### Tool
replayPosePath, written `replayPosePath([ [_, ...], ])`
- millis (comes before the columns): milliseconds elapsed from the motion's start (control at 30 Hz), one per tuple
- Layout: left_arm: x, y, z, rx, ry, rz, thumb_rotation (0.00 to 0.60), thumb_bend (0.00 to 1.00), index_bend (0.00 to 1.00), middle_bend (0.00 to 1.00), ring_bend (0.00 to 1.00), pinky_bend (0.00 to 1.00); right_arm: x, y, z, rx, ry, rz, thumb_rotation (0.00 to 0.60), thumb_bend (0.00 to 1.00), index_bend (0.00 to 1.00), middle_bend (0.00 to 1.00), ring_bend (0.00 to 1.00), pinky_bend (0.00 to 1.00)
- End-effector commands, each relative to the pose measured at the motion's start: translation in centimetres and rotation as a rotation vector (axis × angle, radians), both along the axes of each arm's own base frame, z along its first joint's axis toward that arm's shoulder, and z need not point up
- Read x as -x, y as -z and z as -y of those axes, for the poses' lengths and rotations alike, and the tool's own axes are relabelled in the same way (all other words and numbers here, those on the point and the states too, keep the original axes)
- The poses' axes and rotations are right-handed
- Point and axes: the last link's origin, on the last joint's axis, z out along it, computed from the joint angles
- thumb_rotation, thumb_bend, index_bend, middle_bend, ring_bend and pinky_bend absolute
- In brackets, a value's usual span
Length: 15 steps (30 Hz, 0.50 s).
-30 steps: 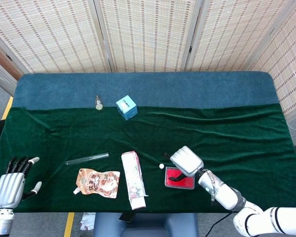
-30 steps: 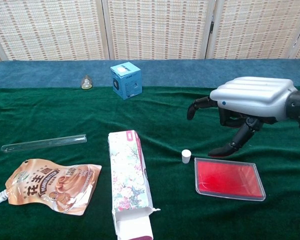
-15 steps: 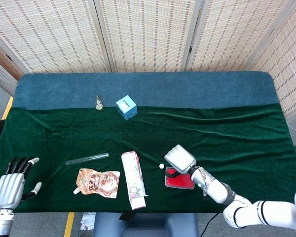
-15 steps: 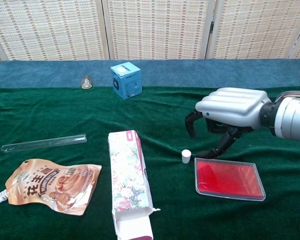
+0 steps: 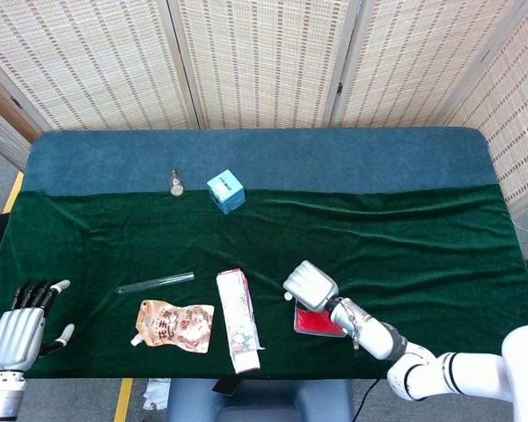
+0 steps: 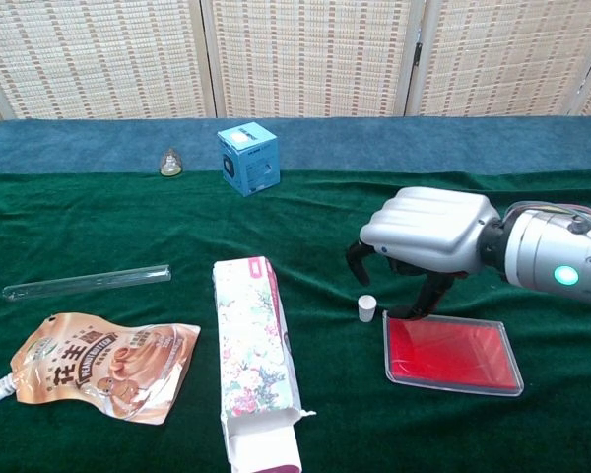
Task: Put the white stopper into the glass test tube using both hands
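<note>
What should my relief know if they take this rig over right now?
Right hand: empty, fingers curled, above the white stopper, not touching it.
Left hand: open, idle at the table's near left edge.
Glass test tube: lying flat, left of the floral carton, untouched.
Done: nothing grasped.
Left: pinch the stopper, pick up the tube, press the stopper in.

Bright, even, diffuse indoor light; soft faint shadows on the cloth; sharp focus, no noticeable glare.
</note>
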Motion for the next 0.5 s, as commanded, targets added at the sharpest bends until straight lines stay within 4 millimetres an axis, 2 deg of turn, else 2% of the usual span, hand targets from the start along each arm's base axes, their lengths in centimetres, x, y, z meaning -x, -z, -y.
replayPosePath([
  [33, 0.1, 0.0, 0.0, 0.000, -0.005, 0.001, 0.600, 0.34, 0.20, 0.21, 0.13, 0.00, -0.1, 0.2, 0.0, 0.004, -0.009, -0.003, 0.511, 0.36, 0.41, 1.00, 1.00, 1.00],
  [500, 0.5, 0.0, 0.1, 0.004, -0.015, 0.007, 0.600, 0.34, 0.20, 0.21, 0.13, 0.00, -0.3, 1.4, 0.2, -0.005, -0.017, -0.014, 0.511, 0.42, 0.41, 1.00, 1.00, 1.00],
])
